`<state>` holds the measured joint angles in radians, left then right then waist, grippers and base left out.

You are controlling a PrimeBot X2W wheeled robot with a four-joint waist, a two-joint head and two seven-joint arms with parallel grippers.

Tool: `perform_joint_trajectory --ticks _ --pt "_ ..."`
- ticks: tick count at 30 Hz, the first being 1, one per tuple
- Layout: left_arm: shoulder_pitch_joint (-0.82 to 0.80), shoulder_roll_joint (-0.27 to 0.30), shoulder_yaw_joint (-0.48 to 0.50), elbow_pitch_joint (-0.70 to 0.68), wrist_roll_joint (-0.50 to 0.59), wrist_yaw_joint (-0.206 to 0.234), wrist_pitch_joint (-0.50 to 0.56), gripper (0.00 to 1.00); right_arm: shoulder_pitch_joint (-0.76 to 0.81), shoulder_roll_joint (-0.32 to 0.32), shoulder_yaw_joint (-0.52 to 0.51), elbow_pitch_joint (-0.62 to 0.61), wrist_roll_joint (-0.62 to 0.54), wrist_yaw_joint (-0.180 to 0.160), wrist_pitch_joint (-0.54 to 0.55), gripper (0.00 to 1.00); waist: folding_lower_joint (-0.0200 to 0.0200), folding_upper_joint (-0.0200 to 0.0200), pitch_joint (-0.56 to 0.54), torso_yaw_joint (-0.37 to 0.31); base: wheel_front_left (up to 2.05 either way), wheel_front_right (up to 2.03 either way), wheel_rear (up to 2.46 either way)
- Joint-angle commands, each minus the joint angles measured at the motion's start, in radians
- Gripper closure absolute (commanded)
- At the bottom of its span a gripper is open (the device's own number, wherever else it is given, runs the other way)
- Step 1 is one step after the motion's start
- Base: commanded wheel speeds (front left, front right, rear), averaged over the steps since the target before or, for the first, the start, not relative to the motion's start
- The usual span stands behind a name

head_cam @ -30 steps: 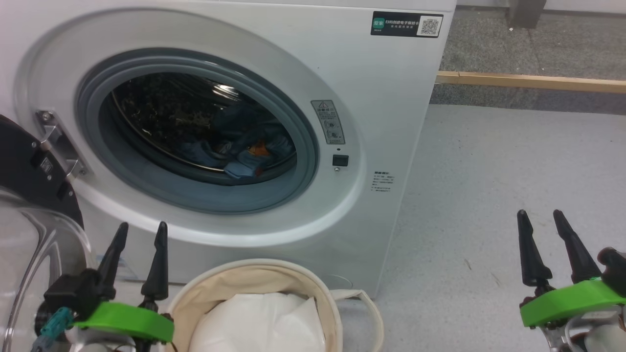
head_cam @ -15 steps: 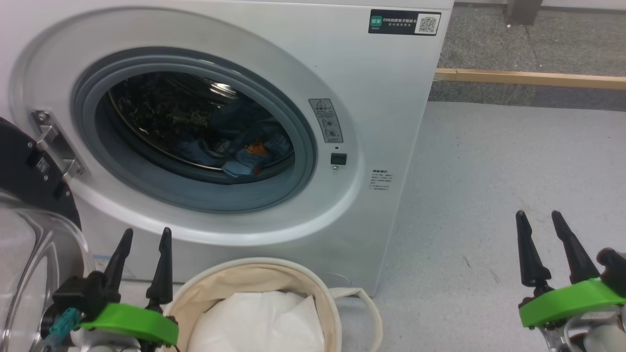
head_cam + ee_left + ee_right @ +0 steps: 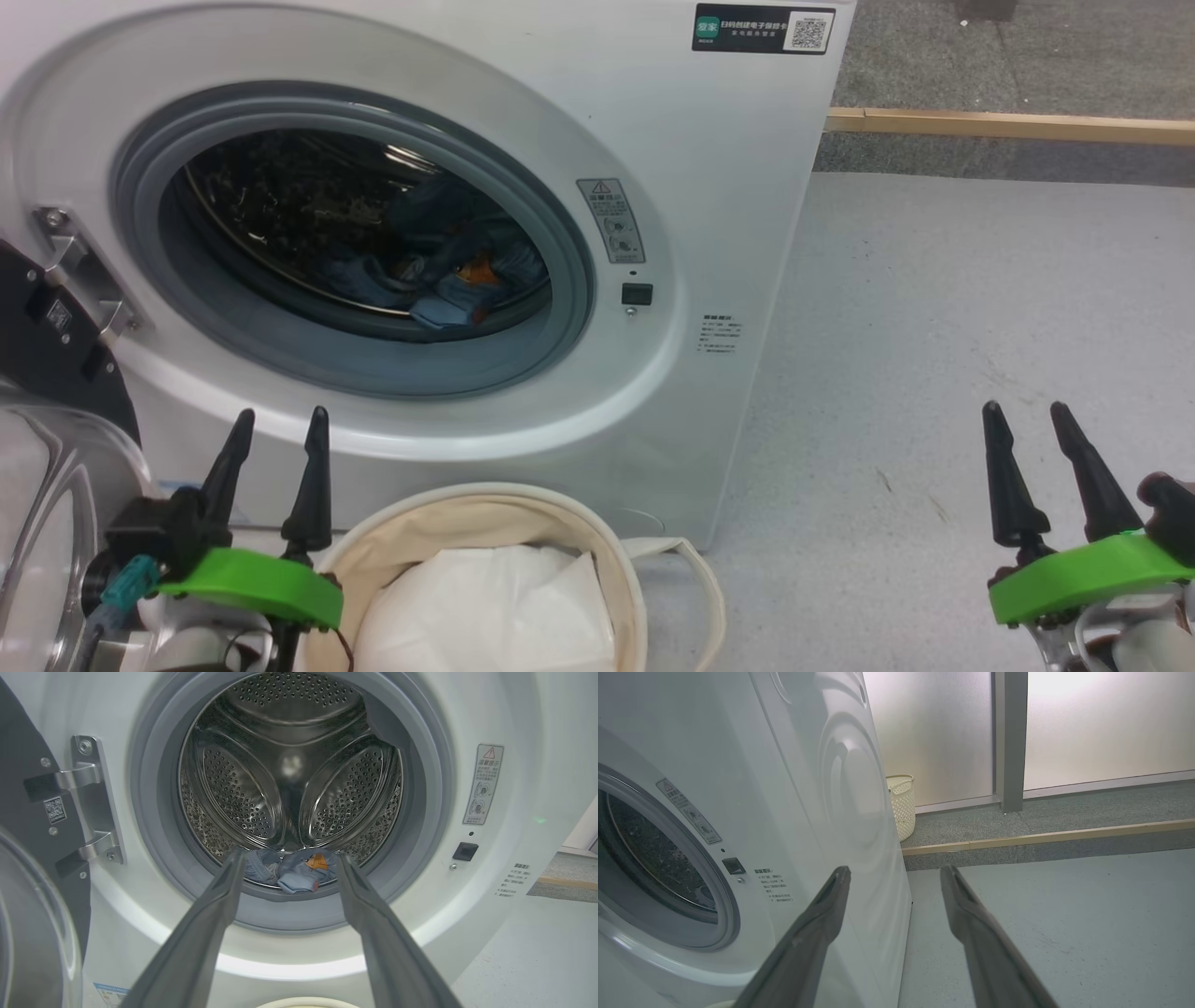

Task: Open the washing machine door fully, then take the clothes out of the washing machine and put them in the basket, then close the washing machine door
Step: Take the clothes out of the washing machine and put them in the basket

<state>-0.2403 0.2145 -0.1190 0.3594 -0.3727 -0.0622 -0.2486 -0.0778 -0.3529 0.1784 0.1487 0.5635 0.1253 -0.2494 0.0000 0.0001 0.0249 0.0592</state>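
Note:
The white washing machine (image 3: 653,121) stands with its mouth uncovered. Its door (image 3: 42,485), black rim and clear glass bowl, hangs swung out at the far left. Light blue clothes (image 3: 448,280) with an orange print lie at the front bottom of the steel drum (image 3: 289,779); the left wrist view shows the clothes (image 3: 299,870) between the finger tips, still farther in. My left gripper (image 3: 277,425) is open and empty, low in front of the machine beside the cream basket (image 3: 425,546). Out over the floor at the right, my right gripper (image 3: 1024,415) is open and empty too.
A white padding sheet (image 3: 495,607) fills the basket's inside. Grey floor (image 3: 934,308) spreads right of the machine, up to a wooden strip (image 3: 1008,123). A cream plastic hamper (image 3: 902,805) stands behind the machine by a frosted wall.
The head view has shifted, so the machine sits a little further left and higher in it. The left gripper sits a little lower. Both grippers stay open and empty.

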Motion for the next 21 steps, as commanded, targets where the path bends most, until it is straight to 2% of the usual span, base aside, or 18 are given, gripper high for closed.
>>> perform_joint_trajectory --ticks 1,9,21 --pt "-0.060 0.014 0.031 -0.018 0.008 -0.005 -0.011 0.00 -0.040 -0.028 0.015 -0.030 -0.003 0.005 -0.012 0.00 0.0000 -0.0001 0.001 -0.002 0.00 0.00 0.00" --pt "-0.108 -0.008 0.017 0.035 0.010 -0.024 -0.013 0.00 -0.044 -0.034 0.026 -0.041 -0.007 0.005 -0.012 0.00 0.0000 -0.0001 0.021 -0.014 0.00 0.00 0.00" --pt "-0.225 -0.042 0.045 0.116 0.034 -0.051 -0.013 0.00 -0.072 -0.049 0.017 -0.070 -0.011 0.005 -0.012 0.00 0.0000 -0.0001 0.113 -0.031 0.00 0.00 0.00"
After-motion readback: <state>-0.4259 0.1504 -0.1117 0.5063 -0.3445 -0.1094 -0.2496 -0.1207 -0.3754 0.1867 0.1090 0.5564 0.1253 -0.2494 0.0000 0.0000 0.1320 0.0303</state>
